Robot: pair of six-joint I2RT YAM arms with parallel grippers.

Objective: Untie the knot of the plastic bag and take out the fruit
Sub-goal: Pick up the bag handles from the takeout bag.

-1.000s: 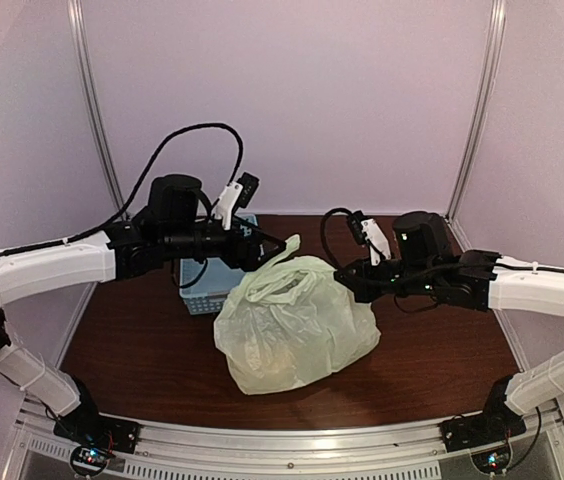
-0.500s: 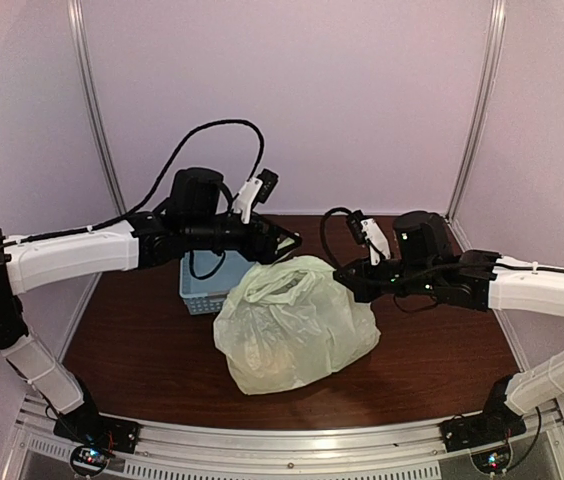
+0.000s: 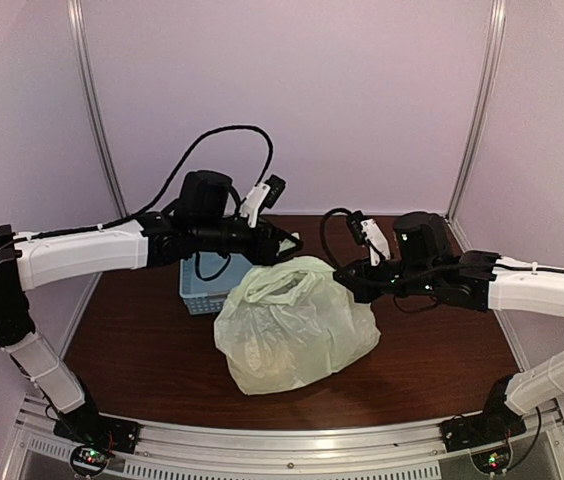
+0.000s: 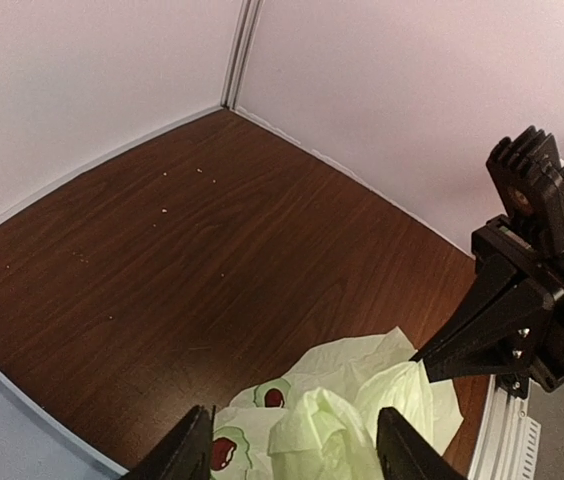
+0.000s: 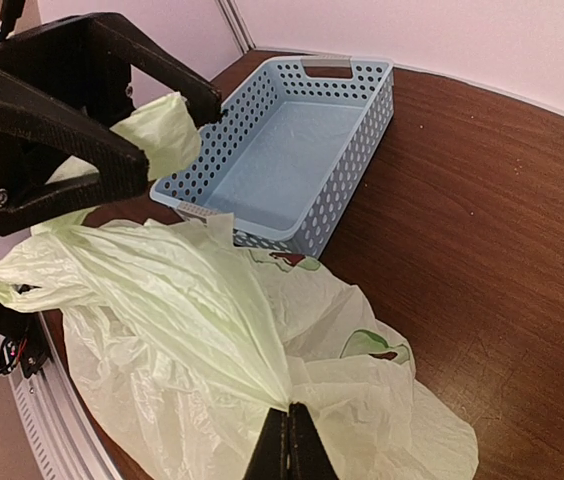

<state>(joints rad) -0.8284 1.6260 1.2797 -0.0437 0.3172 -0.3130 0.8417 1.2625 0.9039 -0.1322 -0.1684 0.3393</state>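
The pale yellow-green plastic bag [image 3: 292,330] sits bulging in the middle of the table. My right gripper [image 3: 345,280] is shut on a gathered strip of its upper right side, which the right wrist view shows fanning out from the shut tips [image 5: 289,445]. My left gripper [image 3: 288,246] hovers at the bag's top left, jaws apart, with a bunch of handle plastic [image 4: 334,435] between the fingers [image 4: 190,455] and touching neither. I cannot make out the knot in any view. The fruit is hidden inside the bag.
A light blue perforated basket [image 3: 200,292] stands behind and left of the bag, under the left arm, and it is empty in the right wrist view [image 5: 292,150]. White walls with metal posts close the back and sides. The two grippers are close together above the bag.
The left arm has reached further right, over the bag's raised handle, and its jaws have narrowed around it. The right gripper and the bag's body have stayed put.
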